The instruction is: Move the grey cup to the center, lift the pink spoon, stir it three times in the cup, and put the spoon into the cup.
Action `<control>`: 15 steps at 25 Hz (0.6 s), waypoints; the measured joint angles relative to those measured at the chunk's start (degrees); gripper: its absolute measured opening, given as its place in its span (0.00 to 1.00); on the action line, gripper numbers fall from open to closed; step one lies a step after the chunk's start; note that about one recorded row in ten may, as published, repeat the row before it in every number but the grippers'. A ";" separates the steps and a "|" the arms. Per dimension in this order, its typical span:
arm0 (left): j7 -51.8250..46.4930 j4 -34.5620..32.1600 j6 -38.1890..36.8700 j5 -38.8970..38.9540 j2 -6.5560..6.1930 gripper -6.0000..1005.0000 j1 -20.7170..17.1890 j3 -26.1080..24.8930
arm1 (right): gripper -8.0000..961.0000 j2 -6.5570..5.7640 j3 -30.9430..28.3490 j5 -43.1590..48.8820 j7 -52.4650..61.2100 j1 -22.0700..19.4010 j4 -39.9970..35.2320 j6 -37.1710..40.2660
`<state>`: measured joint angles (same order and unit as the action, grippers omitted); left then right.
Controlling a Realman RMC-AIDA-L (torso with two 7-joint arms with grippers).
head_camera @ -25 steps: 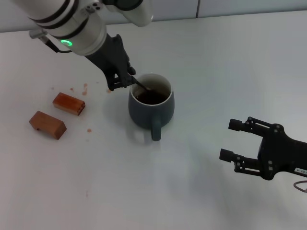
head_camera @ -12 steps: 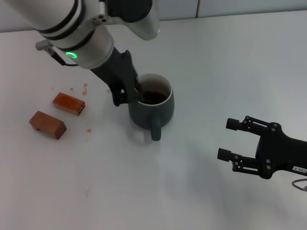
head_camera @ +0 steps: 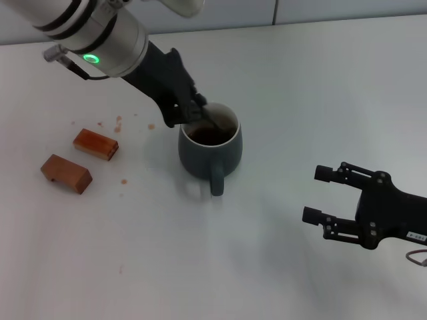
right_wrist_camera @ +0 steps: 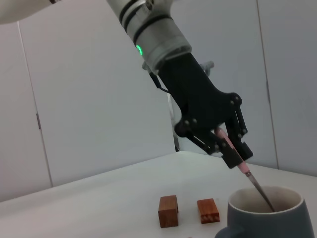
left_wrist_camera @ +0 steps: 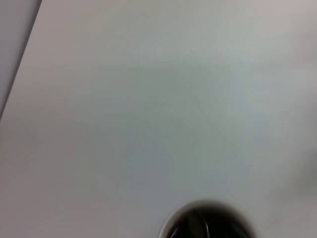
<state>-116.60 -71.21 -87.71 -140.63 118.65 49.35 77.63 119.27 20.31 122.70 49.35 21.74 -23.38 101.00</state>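
Observation:
The grey cup (head_camera: 210, 147) stands on the white table with dark brown liquid inside and its handle toward me. It also shows in the right wrist view (right_wrist_camera: 265, 215) and partly in the left wrist view (left_wrist_camera: 205, 223). My left gripper (head_camera: 193, 113) is at the cup's far-left rim, shut on the pink spoon (right_wrist_camera: 237, 161). The spoon slants down with its metal neck (right_wrist_camera: 260, 191) and bowl dipped in the cup. In the head view only the spoon's dark neck (head_camera: 215, 122) shows. My right gripper (head_camera: 323, 197) is open and empty, well to the right of the cup.
Two brown rectangular blocks (head_camera: 95, 144) (head_camera: 65, 173) lie left of the cup, with small brown specks on the table around them. They also show in the right wrist view (right_wrist_camera: 168, 210) (right_wrist_camera: 208, 210). A wall rises behind the table's far edge.
My left gripper has moved with the spoon around the cup's far-left rim, first nearer, then back and to the right. The cup and right arm have hardly moved.

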 joint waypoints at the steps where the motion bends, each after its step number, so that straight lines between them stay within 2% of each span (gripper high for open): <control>1: 0.26 -1.03 0.07 1.20 0.00 0.14 -0.79 0.00 | 0.82 0.00 -0.01 0.00 0.02 -0.06 -0.04 -0.01; 3: 0.60 -2.28 0.24 2.76 0.00 0.14 -1.82 -0.01 | 0.82 0.00 -0.01 0.00 0.06 -0.08 -0.07 -0.02; 4: 1.69 -4.49 0.29 7.55 -0.11 0.14 -4.08 -1.75 | 0.82 0.00 0.00 0.00 0.12 -0.09 -0.09 -0.03; 8: 3.17 -4.86 -0.42 11.04 -0.28 0.26 -5.02 -4.91 | 0.82 0.00 -0.01 0.00 0.13 -0.10 -0.15 -0.02; 9: 5.72 -5.51 -2.63 14.04 -0.42 0.28 -6.17 -10.09 | 0.82 0.00 0.00 0.00 0.14 -0.11 -0.17 -0.02; 13: 7.63 -7.43 -4.94 16.15 -0.42 0.47 -8.09 -13.28 | 0.82 0.00 -0.08 -0.19 0.14 -0.12 -0.18 0.06; 14: 10.54 -11.63 -6.57 19.57 -0.45 0.52 -13.08 -15.21 | 0.82 0.00 -0.22 -0.32 0.13 -0.12 -0.18 0.28; 15: 11.66 -13.49 -6.71 20.92 -0.49 0.55 -15.43 -15.57 | 0.82 0.00 -0.22 -0.32 0.13 -0.12 -0.18 0.28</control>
<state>-104.94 -84.70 -94.42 -119.71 118.16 33.92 62.05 119.27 20.08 122.38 49.48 21.61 -23.56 101.28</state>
